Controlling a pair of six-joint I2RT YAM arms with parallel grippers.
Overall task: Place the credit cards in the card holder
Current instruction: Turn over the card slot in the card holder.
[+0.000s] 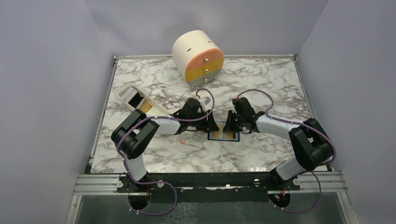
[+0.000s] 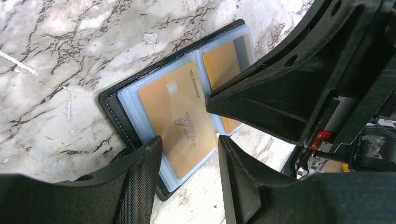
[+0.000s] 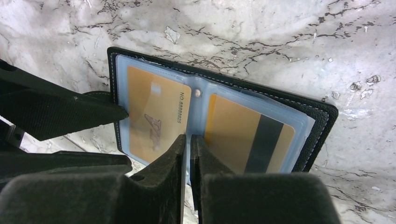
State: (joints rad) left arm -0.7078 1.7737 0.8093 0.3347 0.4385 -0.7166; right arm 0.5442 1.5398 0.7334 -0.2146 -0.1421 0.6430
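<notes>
From above, a small black bifold card holder (image 1: 223, 136) is seen lying open on the white marble table (image 1: 261, 79). It is partly covered there, and its contents are too small to be made out. In the left wrist view, two orange-yellow plastic credit cards (image 2: 180, 112) are seen tucked under cloudy clear sleeves (image 2: 128, 95), the farther card half hidden. The left gripper (image 2: 189, 156) is part open astride the holder's near edge, with nothing gripped. In the right wrist view, the right gripper (image 3: 187, 142) is all but closed over the centre fold; whether a sleeve is pinched cannot be told.

card holder (image 3: 327, 116): black, pale blue sleeves. credit cards (image 3: 149, 121): orange-yellow (one with dark stripe). table (image 3: 280, 37): grey-veined white marble.
</notes>
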